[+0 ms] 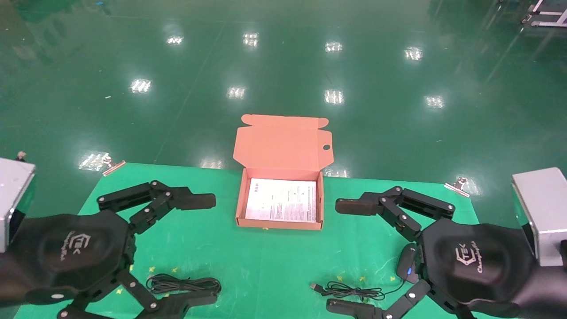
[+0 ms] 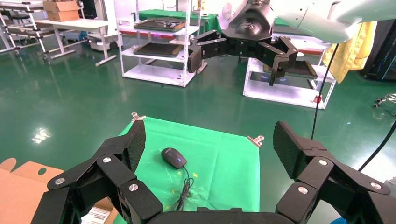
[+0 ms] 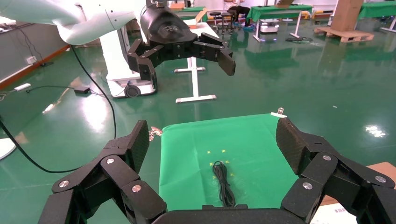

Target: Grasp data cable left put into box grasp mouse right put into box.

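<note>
The data cable (image 1: 184, 284), a long flat oval of black loops, is seen lying on the green cloth (image 1: 266, 257) just inside the spread of the left gripper (image 1: 201, 250), close to its near finger and beneath the open gap; its long axis is laid across the table, pointing from that gripper toward the right one. The left gripper is held wide open above the cloth and nothing is held in it. It is judged the nearer arm for the cable, and a drop straight down with the fingers closing across the short width of the bundle is what the next move seems to call for. On the other side the mouse (image 1: 407, 262) is found on the cloth far below the right gripper (image 1: 343, 257), partly hidden under its palm, with a small blue light showing; its long axis is set roughly near to far, and its thin cord (image 1: 354, 291) with the plug is trailed out toward the table's middle. The right gripper is likewise spread wide and empty. Beyond both grippers and between them, the box (image 1: 241, 199) is placed with its lid (image 1: 283, 141) folded back and a printed sheet (image 1: 282, 200) seen inside, neither cable nor mouse yet in it.
</note>
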